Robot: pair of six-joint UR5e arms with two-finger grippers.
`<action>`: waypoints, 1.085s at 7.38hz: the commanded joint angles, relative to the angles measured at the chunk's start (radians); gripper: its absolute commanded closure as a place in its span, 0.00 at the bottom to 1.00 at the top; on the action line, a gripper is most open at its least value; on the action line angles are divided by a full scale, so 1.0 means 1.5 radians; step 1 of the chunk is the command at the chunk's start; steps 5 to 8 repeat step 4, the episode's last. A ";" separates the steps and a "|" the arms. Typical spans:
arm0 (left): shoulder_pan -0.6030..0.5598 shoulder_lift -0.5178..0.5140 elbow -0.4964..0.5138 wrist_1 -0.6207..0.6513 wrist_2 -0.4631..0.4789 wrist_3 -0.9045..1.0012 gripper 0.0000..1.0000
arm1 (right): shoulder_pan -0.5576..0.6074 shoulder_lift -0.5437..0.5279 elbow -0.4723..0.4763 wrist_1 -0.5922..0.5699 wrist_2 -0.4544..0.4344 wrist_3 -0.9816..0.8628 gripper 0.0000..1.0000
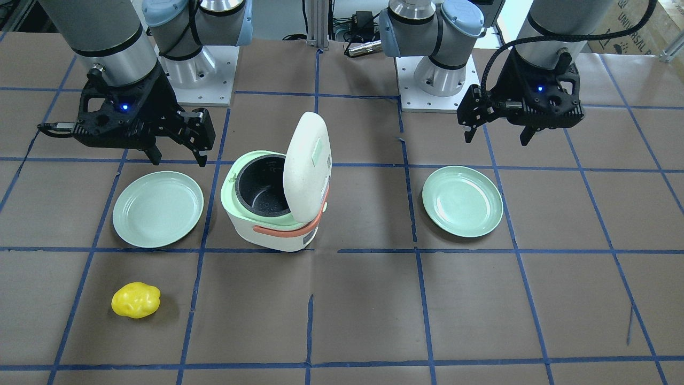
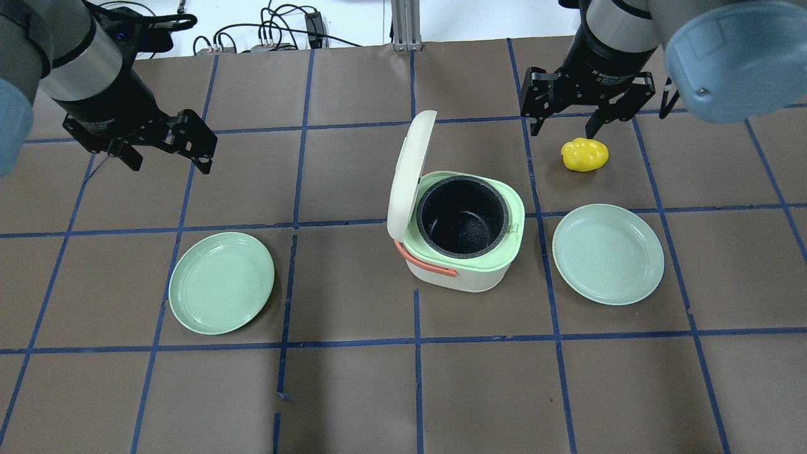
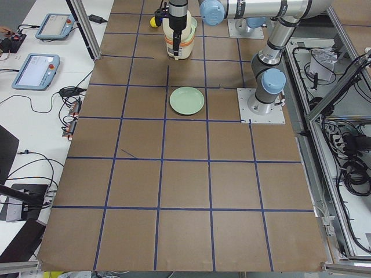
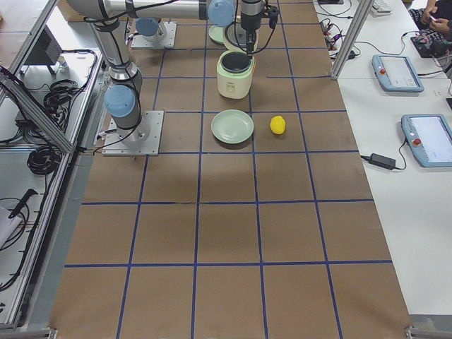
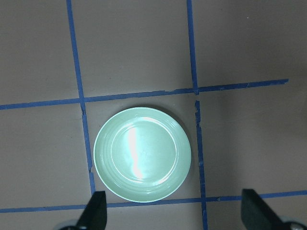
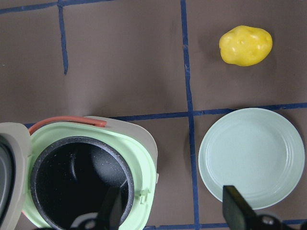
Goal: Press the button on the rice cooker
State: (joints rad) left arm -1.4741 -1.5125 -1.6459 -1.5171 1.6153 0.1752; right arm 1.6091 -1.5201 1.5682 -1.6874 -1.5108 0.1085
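The rice cooker [image 2: 463,268] stands mid-table, white with a pale green rim, a coral handle and a dark, empty inner pot. Its lid [image 2: 410,167] stands open and upright. It also shows in the front view [image 1: 270,222] and the right wrist view [image 6: 139,148]. My right gripper [image 2: 563,131] is open and empty, hovering high beyond the cooker's right side, near a yellow potato-like object [image 2: 585,154]. In the right wrist view my right gripper [image 6: 173,208] spans the cooker's rim edge and a plate. My left gripper [image 2: 170,167] is open and empty, far left of the cooker.
A pale green plate [image 2: 221,282] lies left of the cooker, below my left gripper [image 5: 177,213], and shows in the left wrist view [image 5: 142,153]. A second plate [image 2: 608,253] lies right of the cooker. Brown paper with blue tape lines covers the table.
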 commanded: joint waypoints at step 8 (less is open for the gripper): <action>0.000 0.000 0.000 0.000 0.000 0.001 0.00 | 0.001 0.003 0.001 0.000 0.002 -0.001 0.20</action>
